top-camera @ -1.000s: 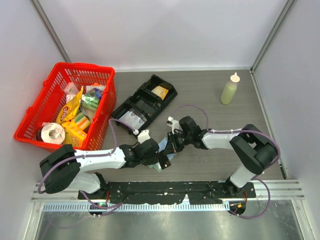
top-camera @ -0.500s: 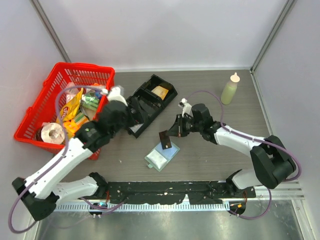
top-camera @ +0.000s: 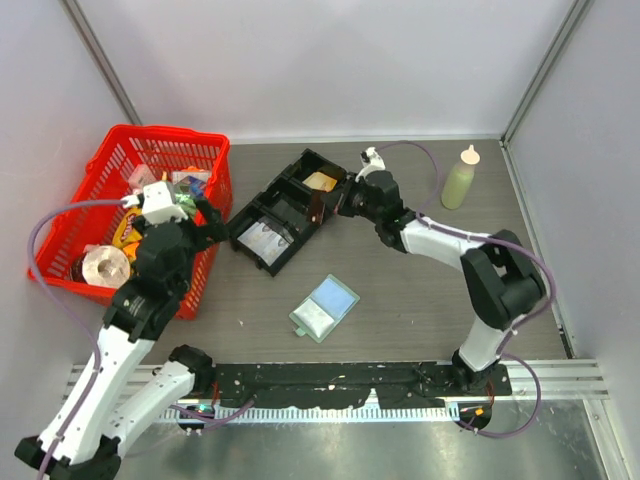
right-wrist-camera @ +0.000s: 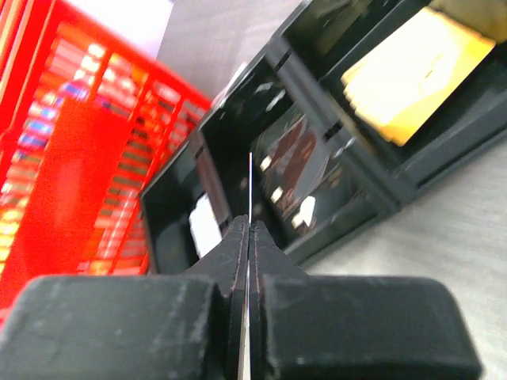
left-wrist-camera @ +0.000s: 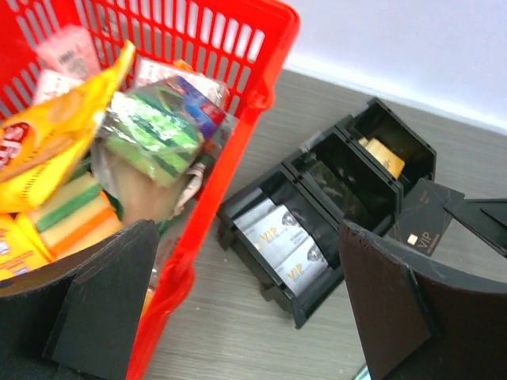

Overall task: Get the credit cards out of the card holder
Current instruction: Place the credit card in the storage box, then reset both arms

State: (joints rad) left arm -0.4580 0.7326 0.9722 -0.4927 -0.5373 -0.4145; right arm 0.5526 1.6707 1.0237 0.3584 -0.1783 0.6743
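Observation:
The pale green card holder (top-camera: 303,322) lies open on the table in front of the arms, with a pale blue credit card (top-camera: 332,296) on it. My right gripper (top-camera: 333,206) is shut on a dark credit card (top-camera: 321,208), held edge-up over the black tray (top-camera: 283,207). In the right wrist view the jaws (right-wrist-camera: 249,226) pinch the thin card (right-wrist-camera: 249,186) above a middle compartment. From the left wrist the same dark card (left-wrist-camera: 422,223) shows a VIP print. My left gripper (top-camera: 208,222) hangs open and empty by the basket's right wall, far from the holder.
A red basket (top-camera: 68,225) full of groceries stands at the left. The tray (left-wrist-camera: 295,298) holds silver VIP cards (left-wrist-camera: 287,247), a yellow card (right-wrist-camera: 412,71) and dark cards (right-wrist-camera: 299,158). A pale green squeeze bottle (top-camera: 459,178) stands at the back right.
My left gripper let go, opened and swung from the holder up to the basket. My right gripper carried the dark card from above the holder to the black tray.

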